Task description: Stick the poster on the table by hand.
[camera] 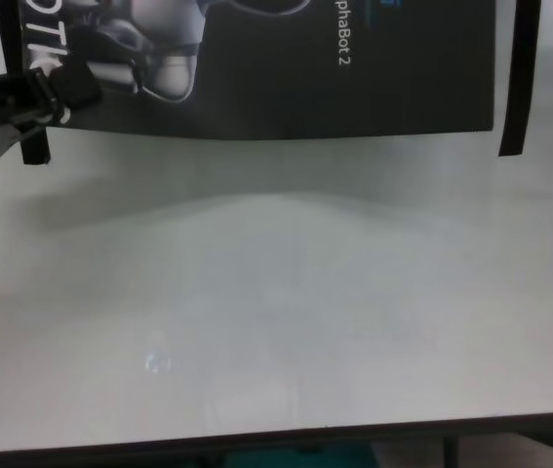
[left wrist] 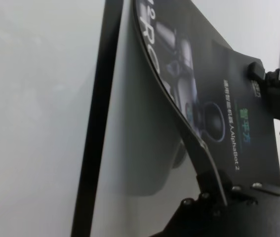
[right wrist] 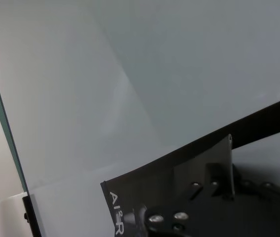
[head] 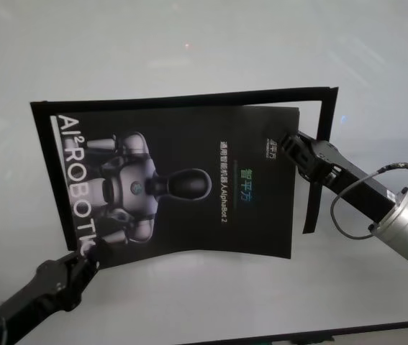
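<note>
Poster (head: 182, 187): we see it held above the table (head: 189, 43), inside a three-sided frame of black tape strips (head: 319, 144), one along the far edge and one down each side. Its near-left corner is lifted and its middle bows; the left wrist view shows the sheet curling up off the surface with a shadow under it.

Left hand (head: 81, 267): clenched on the poster's near-left corner. In the chest view the fingers (camera: 57, 88) pinch the sheet right at its edge.

Right hand (head: 290, 144): gripping the poster's far-right corner, close beside the right-hand tape strip but, as far as we can tell, not touching it.

Stage, our reading: the sheet is still being lined up with the tape, not yet pressed flat.

Risk, crease: if we lower both corners while the middle bows, we judge the glossy sheet could trap air or fold.

Risk, skew: the poster's edges sit at an angle to the tape lines. Setting it down like this would likely fix it crooked.

Risk, early catch: if one edge brushes a sticky strip first, we expect it to grab and pull the rest out of line.

Risk, slip: both grips are at the very corners, so a tug between the arms could pull one corner free or tear it.
</note>
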